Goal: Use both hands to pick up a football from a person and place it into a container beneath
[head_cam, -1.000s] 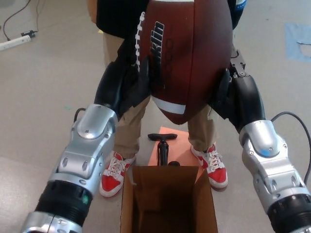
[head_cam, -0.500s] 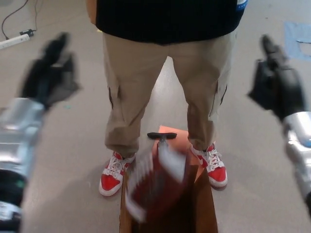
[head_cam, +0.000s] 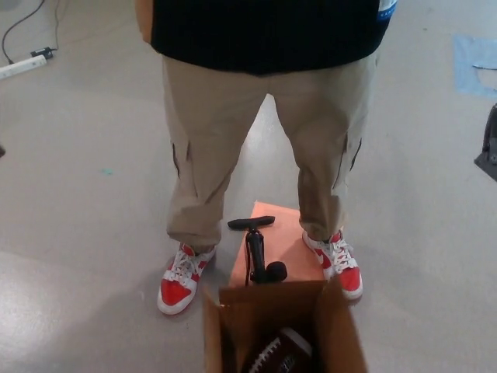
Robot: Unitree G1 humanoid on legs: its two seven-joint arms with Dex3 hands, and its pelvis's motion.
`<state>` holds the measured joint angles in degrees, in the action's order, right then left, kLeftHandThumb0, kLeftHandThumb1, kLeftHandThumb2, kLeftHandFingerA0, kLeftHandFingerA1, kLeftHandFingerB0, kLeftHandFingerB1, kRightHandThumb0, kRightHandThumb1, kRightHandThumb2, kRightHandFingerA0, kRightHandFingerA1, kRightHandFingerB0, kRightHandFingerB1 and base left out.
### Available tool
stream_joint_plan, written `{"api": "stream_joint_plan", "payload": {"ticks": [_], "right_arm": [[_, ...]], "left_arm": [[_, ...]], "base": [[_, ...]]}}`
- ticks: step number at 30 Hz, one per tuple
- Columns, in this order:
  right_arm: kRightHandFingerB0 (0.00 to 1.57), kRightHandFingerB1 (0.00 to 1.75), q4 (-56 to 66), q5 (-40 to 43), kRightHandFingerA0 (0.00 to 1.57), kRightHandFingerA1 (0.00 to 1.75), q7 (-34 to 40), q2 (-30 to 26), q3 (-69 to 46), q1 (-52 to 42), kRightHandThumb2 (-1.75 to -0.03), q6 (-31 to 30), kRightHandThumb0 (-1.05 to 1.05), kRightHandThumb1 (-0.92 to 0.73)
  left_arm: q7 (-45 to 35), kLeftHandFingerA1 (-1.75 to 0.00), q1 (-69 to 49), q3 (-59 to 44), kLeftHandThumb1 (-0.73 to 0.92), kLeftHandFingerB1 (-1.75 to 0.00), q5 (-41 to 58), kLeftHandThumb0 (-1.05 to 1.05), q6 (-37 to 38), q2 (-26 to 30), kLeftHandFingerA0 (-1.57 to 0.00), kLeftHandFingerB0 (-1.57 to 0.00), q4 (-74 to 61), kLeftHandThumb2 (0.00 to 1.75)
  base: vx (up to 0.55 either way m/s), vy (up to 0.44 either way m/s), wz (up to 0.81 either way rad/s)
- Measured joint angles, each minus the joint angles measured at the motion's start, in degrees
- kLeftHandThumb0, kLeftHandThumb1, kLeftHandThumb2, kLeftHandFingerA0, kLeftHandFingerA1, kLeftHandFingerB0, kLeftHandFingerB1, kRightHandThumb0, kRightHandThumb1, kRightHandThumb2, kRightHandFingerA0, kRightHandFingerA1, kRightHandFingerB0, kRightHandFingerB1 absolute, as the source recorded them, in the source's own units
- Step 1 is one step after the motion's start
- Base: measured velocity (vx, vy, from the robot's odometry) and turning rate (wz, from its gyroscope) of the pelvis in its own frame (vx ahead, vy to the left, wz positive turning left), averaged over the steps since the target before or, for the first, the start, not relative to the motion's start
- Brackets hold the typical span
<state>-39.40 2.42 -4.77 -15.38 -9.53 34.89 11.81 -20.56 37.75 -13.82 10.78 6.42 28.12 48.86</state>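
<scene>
The fingers of the right hand (head_cam: 489, 144) cannot be judged; only a dark edge is seen at the frame's right, and the left hand is out of view. The football (head_cam: 281, 353), released a moment earlier, now lies inside the cardboard box (head_cam: 221, 330) before the person (head_cam: 264, 116); placement is judged complete.

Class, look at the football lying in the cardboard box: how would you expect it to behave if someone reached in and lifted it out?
The football is pointed at the ends, so it would probably roll or wobble if set on the floor. Its white laces should offer some grip. It sits low between the walls of the cardboard box, so a lift straight up seems likeliest to clear them.
</scene>
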Motion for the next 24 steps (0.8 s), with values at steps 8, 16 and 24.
{"api": "stream_joint_plan", "payload": {"ticks": [8,16,24], "right_arm": [[0.0,0.07,6.0,0.3,0.0,0.09,-0.7,0.5,0.3,-2.0,-1.13,0.5,-0.82,-0.87],[0.0,0.09,8.0,-0.2,0.0,0.17,0.0,5.0,2.3,-5.8,-1.16,2.7,-0.84,-0.89],[0.0,0.11,-0.7,-0.3,0.01,0.24,1.0,9.4,2.4,-10.7,-1.14,5.0,-0.79,-0.87]], "left_arm": [[-2.8,-0.18,-2.9,-1.1,0.74,-0.18,0.5,-0.82,1.5,0.2,0.0,0.0,-3.4,1.11],[-3.6,-0.07,-10.7,-0.3,0.81,-0.11,1.0,-0.88,1.8,-2.9,0.0,0.0,-14.0,1.12],[-2.6,-0.2,-17.6,1.0,0.77,-0.17,0.0,-0.78,6.5,-8.2,0.0,0.0,-7.8,1.11]], "base": [[0.0,0.0,0.0],[0.0,0.0,0.0],[0.0,0.0,0.0]]}}
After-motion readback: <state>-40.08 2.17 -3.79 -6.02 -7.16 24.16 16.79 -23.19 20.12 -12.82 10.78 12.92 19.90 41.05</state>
